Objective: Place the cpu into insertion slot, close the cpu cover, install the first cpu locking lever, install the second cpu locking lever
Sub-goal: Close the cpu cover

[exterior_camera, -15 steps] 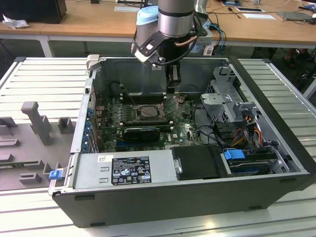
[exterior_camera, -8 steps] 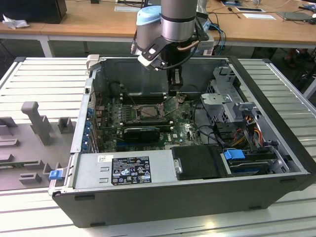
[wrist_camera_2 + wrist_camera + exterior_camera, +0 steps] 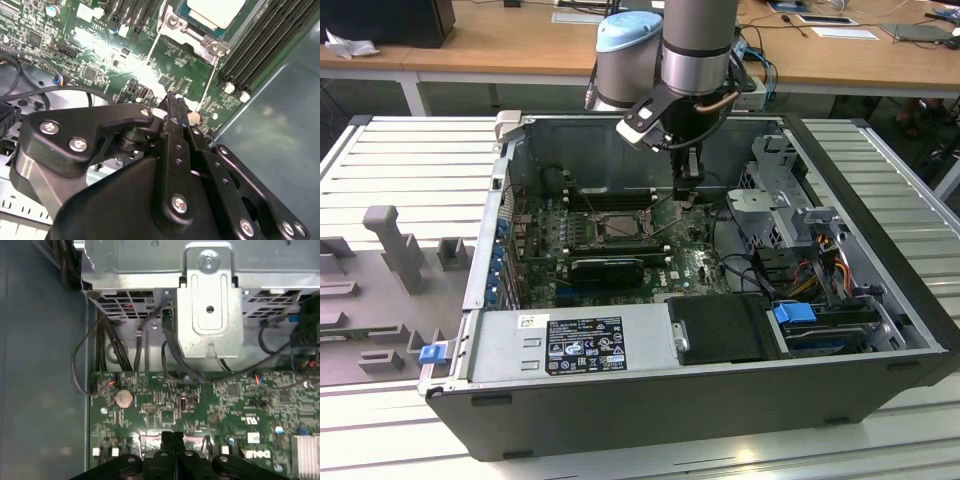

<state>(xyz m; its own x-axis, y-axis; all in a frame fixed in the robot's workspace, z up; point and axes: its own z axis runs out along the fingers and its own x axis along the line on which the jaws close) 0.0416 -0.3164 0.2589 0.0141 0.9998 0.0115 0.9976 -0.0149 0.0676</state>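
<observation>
Gripper (image 3: 174, 102) hovered, fingers pinched together, empty as far as I could tell. Cpu (image 3: 215, 10) sat in the slot (image 3: 618, 222) just ahead of the tips, with a lever (image 3: 206, 85) slanting between.

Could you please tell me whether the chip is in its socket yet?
In: in the second wrist view the chip lies flat inside the metal-rimmed socket.

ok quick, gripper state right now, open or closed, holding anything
gripper: closed, nothing visibly held in it
</observation>
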